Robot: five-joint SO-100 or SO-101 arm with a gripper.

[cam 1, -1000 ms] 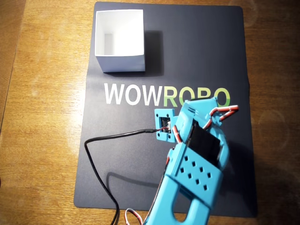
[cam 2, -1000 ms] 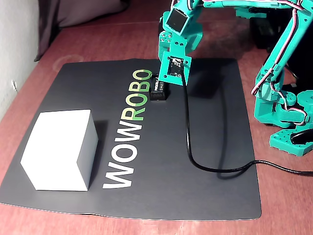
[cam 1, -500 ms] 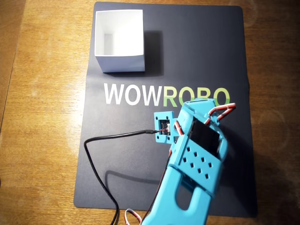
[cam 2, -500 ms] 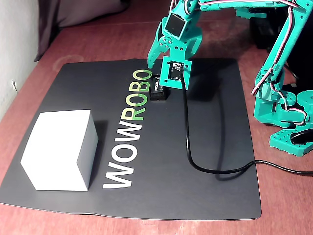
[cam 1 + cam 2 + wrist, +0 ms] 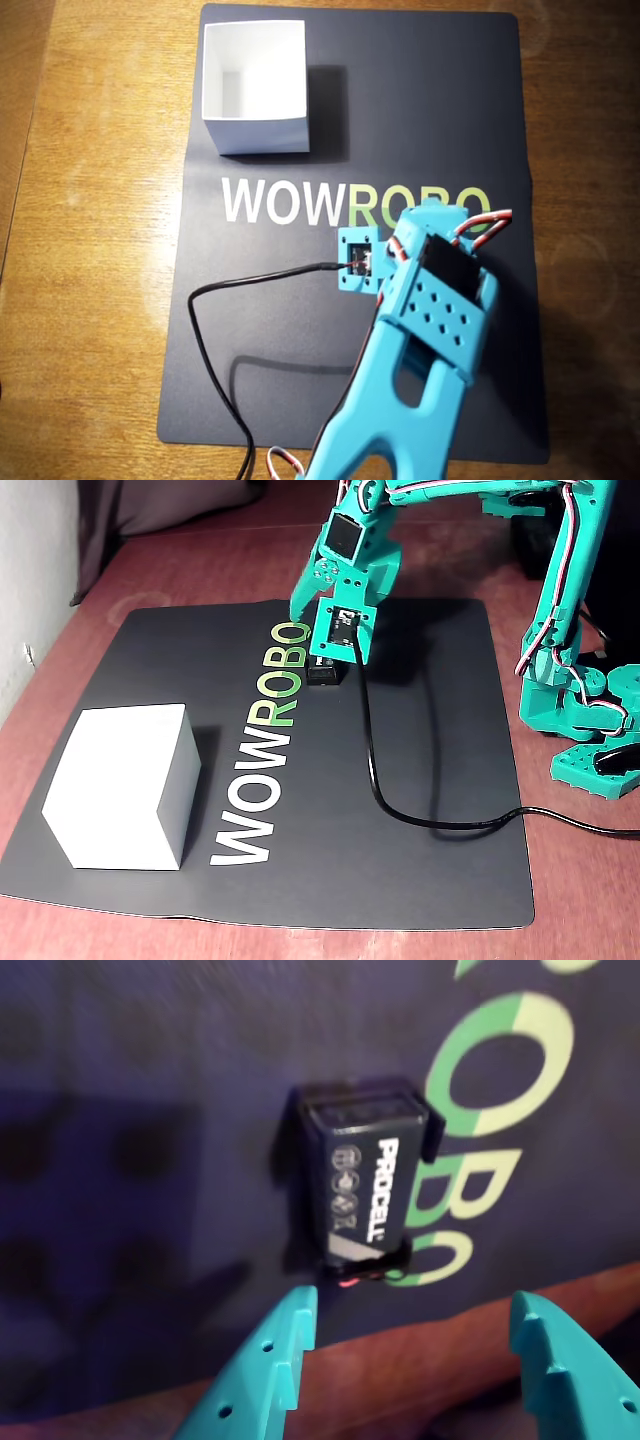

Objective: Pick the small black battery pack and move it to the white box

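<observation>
The small black battery pack [image 5: 365,1185], with white PROCELL lettering, lies flat on the dark mat by the green letters. In the wrist view my gripper [image 5: 410,1332] is open, and its two teal fingertips [image 5: 290,1335] stand apart just short of the pack, not touching it. In the fixed view the gripper [image 5: 325,640] hovers right over the battery pack [image 5: 322,671]. The arm hides the pack in the overhead view. The white box [image 5: 255,85] stands open-topped at the mat's far left corner and shows in the fixed view as a white box [image 5: 125,780] at the front left.
A black mat [image 5: 420,810] with WOWROBO lettering covers the wooden table. A black cable [image 5: 375,780] loops from the wrist camera across the mat. The arm's teal base [image 5: 590,720] stands at the right edge.
The gripper's jaws have opened, and it has come down closer over the battery pack. The cable loop shifted with it. Box and pack have not moved.
</observation>
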